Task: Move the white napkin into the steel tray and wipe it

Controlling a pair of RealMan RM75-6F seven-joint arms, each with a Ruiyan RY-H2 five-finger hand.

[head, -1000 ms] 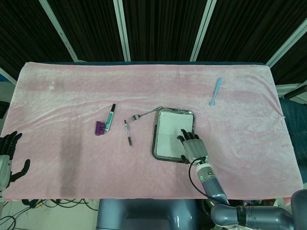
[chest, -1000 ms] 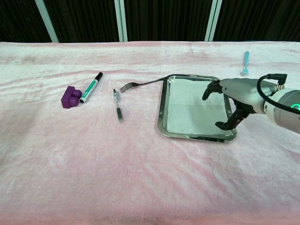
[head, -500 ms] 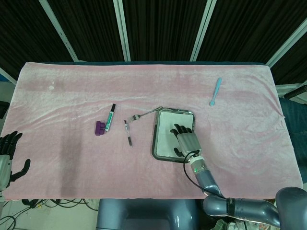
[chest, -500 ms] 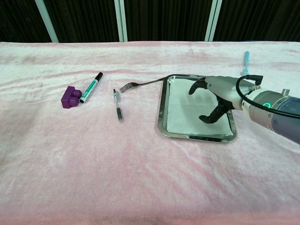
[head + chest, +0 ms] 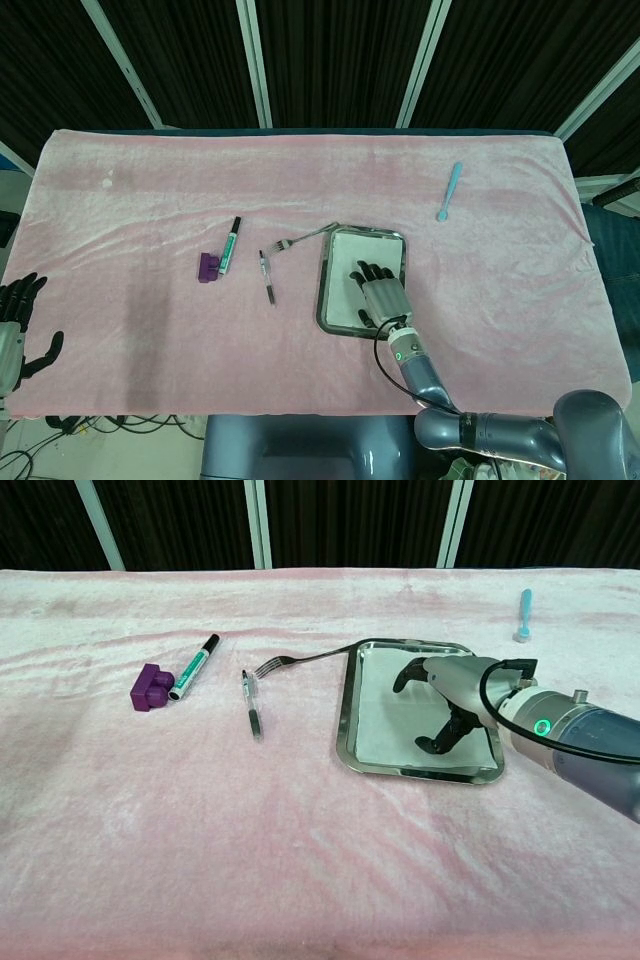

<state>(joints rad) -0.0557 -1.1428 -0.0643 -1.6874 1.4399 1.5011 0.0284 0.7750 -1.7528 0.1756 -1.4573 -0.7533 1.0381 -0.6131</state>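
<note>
The steel tray (image 5: pixel 322 290) lies right of the table's middle, and the white napkin (image 5: pixel 345 275) lies flat inside it. In the chest view the napkin (image 5: pixel 385 715) covers most of the tray (image 5: pixel 343 720) floor. My right hand (image 5: pixel 378 293) is over the tray's middle, palm down with fingers spread on or just above the napkin. From the chest camera the right hand (image 5: pixel 445 695) arches over the cloth, fingertips and thumb pointing down; I cannot tell whether they touch it. My left hand (image 5: pixel 20 330) hangs off the table's near left corner, fingers apart and holding nothing.
A fork (image 5: pixel 300 661) lies with its handle against the tray's far left corner. A pen (image 5: pixel 250 705), a green marker (image 5: pixel 194 666) and a purple block (image 5: pixel 150 687) lie to the left. A blue utensil (image 5: pixel 523 614) lies at the far right.
My right hand has slid left from the tray's right rim to its middle, over the napkin. The napkin, the tray and my left hand have stayed put.
</note>
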